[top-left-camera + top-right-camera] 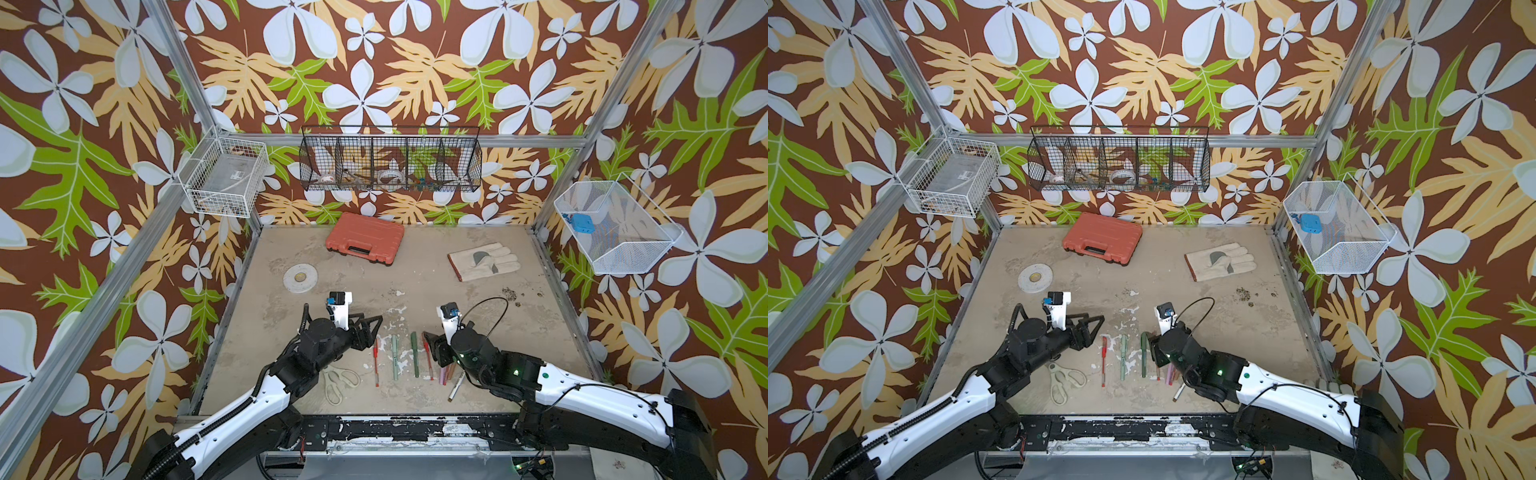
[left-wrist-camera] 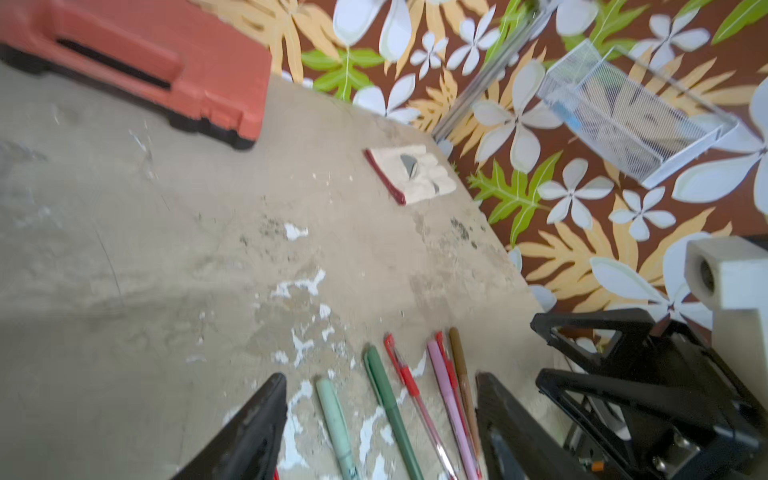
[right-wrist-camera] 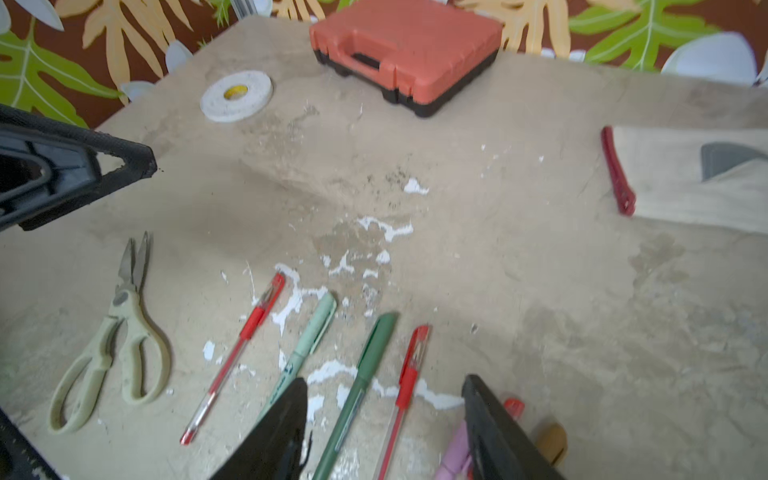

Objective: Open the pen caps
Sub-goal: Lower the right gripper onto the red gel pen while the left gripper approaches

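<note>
The caps (image 3: 380, 332) sat on their pens (image 1: 395, 357), in a row near the table's (image 1: 498, 332) front. The left gripper (image 2: 380, 377) hung spread, empty, by the row's left end. The right gripper (image 3: 385, 379), likewise spread, covered its right end. Scissors (image 1: 338, 382) lay just left, with tape (image 1: 300, 279), case (image 1: 365, 237) and glove (image 1: 484, 262) well behind.

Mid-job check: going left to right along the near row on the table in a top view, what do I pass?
scissors → red pen → pale green pen → dark green pen → second red pen. The bunched pens further right overlap, so I leave them out.
</note>
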You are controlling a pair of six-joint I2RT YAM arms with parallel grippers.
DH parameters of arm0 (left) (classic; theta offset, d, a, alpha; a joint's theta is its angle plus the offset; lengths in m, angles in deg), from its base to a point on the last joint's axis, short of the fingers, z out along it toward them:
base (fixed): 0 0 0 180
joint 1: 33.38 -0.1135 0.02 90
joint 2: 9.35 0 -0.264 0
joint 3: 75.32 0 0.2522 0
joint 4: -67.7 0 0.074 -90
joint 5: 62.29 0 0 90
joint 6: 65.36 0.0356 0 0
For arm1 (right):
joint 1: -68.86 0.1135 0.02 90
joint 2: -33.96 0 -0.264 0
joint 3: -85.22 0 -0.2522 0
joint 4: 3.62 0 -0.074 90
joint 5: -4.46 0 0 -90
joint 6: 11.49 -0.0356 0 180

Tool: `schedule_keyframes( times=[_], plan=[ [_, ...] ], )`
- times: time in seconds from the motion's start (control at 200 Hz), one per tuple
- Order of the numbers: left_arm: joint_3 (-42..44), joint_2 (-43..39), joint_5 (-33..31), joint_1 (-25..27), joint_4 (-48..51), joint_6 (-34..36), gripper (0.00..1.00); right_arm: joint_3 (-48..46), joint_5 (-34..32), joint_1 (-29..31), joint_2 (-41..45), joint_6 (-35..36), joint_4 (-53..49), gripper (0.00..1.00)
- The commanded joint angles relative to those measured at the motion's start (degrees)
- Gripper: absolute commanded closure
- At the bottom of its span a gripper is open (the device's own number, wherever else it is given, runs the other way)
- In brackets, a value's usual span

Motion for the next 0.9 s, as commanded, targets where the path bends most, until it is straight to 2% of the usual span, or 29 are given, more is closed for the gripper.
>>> schedule_keyframes(
  times=[0.0, 0.055, 0.24, 0.315, 0.5, 0.726, 0.811, 0.896],
  plan=[
    [1.1, 0.3, 1.7, 0.4, 1.6, -0.9, 0.34, -2.0, 3.0, 0.2, 1.3, -7.9, -4.3, 0.39],
    [1.4, -0.1, 3.4, 0.5, 2.6, -1.0, 0.31, -3.1, 3.2, 0.4, 1.8, -8.8, -4.8, 0.40],
    [5.0, -1.2, 7.0, 2.1, -1.4, -2.0, 0.32, -4.1, 2.9, 0.5, 0.1, -9.8, -6.7, 0.46],
    [5.1, 0.8, 10.3, 2.2, -3.5, -1.9, 0.35, -4.0, 3.7, 0.5, -2.1, -9.8, -6.0, 0.46],
    [3.5, 8.5, 13.6, 2.7, -4.5, -1.6, 0.47, -2.0, 4.3, 0.5, -8.8, -8.6, -4.6, 0.47],
    [1.8, 12.8, 13.1, 4.4, -4.0, -0.9, 0.48, 1.6, 7.4, -1.7, -16.3, -6.9, -3.0, 0.49],
    [1.9, 12.7, 12.8, 4.4, -4.0, -0.9, 0.48, 2.3, 10.3, -3.8, -18.3, -6.4, -2.5, 0.54],
    [2.2, 11.9, 12.0, 4.5, -4.0, -0.9, 0.48, 3.2, 9.9, -4.0, -20.1, -6.2, -2.5, 0.59]
  ],
)
